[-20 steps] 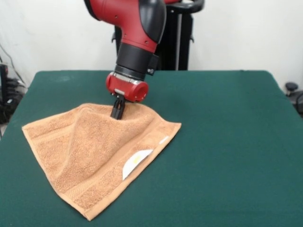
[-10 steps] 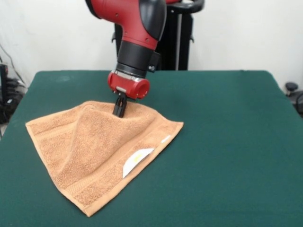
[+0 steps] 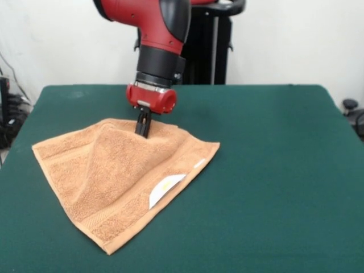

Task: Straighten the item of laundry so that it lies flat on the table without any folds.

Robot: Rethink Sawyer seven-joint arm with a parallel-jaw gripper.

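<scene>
Front view shows the towel [image 3: 122, 182] lying on the picture's left half of the green tabletop [image 3: 273, 170], turned cornerwise so that one corner points toward the camera and another toward the picture's right. It is not flat. A ridge rises from the cloth up to its far edge, where the end effector [image 3: 142, 129] pinches it, and creases fan down from that point toward the near corner. A white label [image 3: 165, 190] sits by the right-hand edge, and part of that edge looks doubled over, so a fold seems to remain there.

The cloth hangs this way because it is held at one spot on its far edge and raised a little. The rest drags on the felt, which pulls the ridge taut and lets the sides sag to the tabletop. My reading is that the arm [image 3: 153, 34] is drawing this edge away from the camera to pull the cloth out straight. The job looks partly done, since most of the towel is already spread.

The end effector's black fingers are nearly together, closed on a small pinch of towel at the ridge's top. A fair length of them shows below the red wrist. They touch nothing but the cloth and sit just above the tabletop.
</scene>
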